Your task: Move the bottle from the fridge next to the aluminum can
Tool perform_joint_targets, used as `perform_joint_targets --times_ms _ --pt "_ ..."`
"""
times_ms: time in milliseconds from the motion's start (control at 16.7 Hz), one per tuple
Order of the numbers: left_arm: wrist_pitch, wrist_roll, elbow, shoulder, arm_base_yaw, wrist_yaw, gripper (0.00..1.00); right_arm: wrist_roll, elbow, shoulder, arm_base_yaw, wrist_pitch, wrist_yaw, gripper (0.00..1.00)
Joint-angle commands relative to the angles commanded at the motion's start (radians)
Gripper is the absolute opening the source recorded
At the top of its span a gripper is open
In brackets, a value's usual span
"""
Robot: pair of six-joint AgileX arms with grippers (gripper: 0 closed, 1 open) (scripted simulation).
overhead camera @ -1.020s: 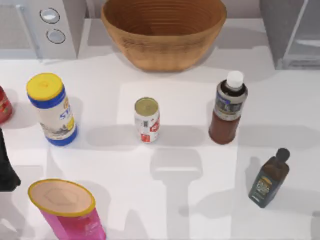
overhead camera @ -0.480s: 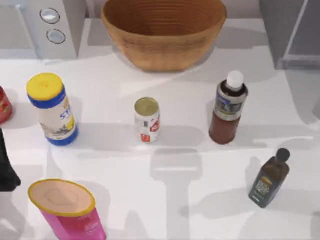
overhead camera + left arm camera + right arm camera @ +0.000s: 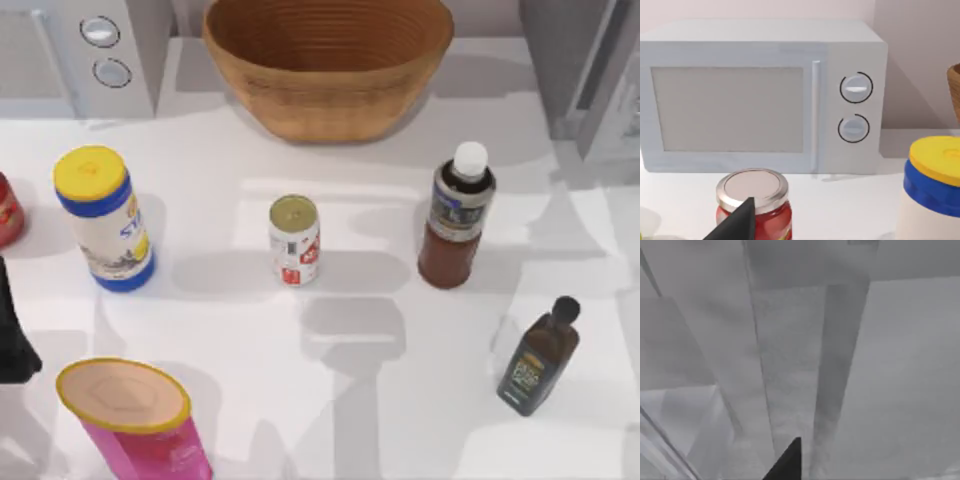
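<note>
Top view: the bottle [image 3: 458,216] stands upright on the tabletop, right of centre, with a white screw cap, dark neck, grey-blue label and reddish-brown lower body. It is outside the fridge [image 3: 585,70], which occupies the far right corner as a grey box with a pale door panel and metal frame. The can [image 3: 294,239], white with red markings and a dull gold top, stands upright near the middle of the tabletop, to the left of the bottle and well apart from it. A smaller dark bottle [image 3: 537,357] with a black cap stands toward the near right edge. A woven basket [image 3: 328,62] sits at the far edge between the fridge and a microwave [image 3: 75,55] with 2 round knobs in the far left corner. A white canister [image 3: 104,217] with a yellow lid and blue trim stands near the left edge, a red jar [image 3: 8,210] touches that edge, and a pink tub [image 3: 134,418] stands at the near left corner.

Left wrist view: the microwave [image 3: 760,95], the red jar [image 3: 754,202] with a metal lid, and the canister [image 3: 932,190]; the left arm is parked at the left edge, and whether its claw is spread or pressed together cannot be told.

Right wrist view: grey panels and a frame of the fridge [image 3: 805,365] at close range; the state of the right claw cannot be told.
</note>
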Motion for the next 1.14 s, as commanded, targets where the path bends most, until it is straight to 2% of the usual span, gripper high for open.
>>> perform_joint_targets --times_ms 360,900,1140 --pt "0.0 0.0 0.0 0.0 0.0 0.0 1.0 -0.002 0.012 0.017 -0.015 -0.004 0.006 1.0" --pt "0.0 0.0 0.0 0.0 0.0 0.0 1.0 0.0 0.386 0.314 -0.012 -0.079 0.012 1.0" --pt "0.0 0.0 0.0 0.0 0.0 0.0 1.0 -0.001 0.448 0.364 -0.013 -0.094 0.015 1.0"
